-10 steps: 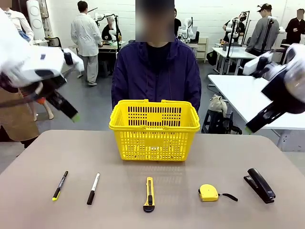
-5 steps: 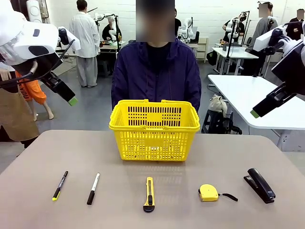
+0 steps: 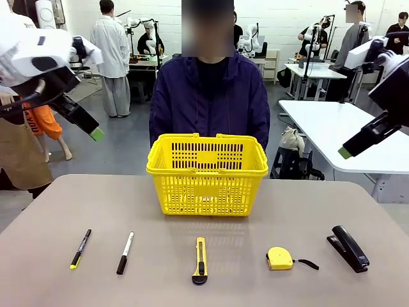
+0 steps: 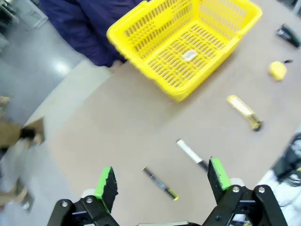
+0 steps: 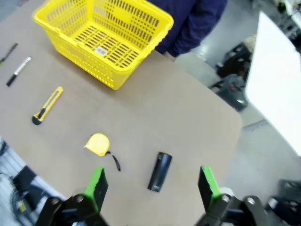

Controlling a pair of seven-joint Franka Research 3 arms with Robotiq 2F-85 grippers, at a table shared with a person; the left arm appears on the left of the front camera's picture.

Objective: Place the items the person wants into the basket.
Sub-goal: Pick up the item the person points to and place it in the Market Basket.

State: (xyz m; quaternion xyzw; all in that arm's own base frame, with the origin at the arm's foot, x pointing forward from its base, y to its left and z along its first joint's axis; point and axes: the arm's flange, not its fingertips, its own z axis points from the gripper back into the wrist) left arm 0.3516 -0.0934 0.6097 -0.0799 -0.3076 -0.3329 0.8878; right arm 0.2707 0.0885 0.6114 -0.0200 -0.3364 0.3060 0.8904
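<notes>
Person in dark navy zip jacket (image 3: 209, 96) stands at the far edge of the grey-brown bench (image 3: 57, 211). Bright yellow lattice plastic basket (image 3: 206, 185) sits mid-bench toward the far edge, empty bar a label on its floor. Left jaws and right jaws are both wide open, holding nothing, high above the bench's left and right sides.

Row along the near edge:
- Black stapler (image 3: 348, 248) by the near right corner, long axis diagonal, far end angled toward the basket.
- White marker pen with black cap (image 3: 125, 252) left of middle, axis roughly near-far, cap toward the near edge.
- Small yellow tape measure (image 3: 279, 258) right of middle, strap trailing toward the stapler.

Nothing picked. Likely best: right arm takes stapler and tape, left takes marker. Descend vertically, jaws across the short width, square to the long axis.
</notes>
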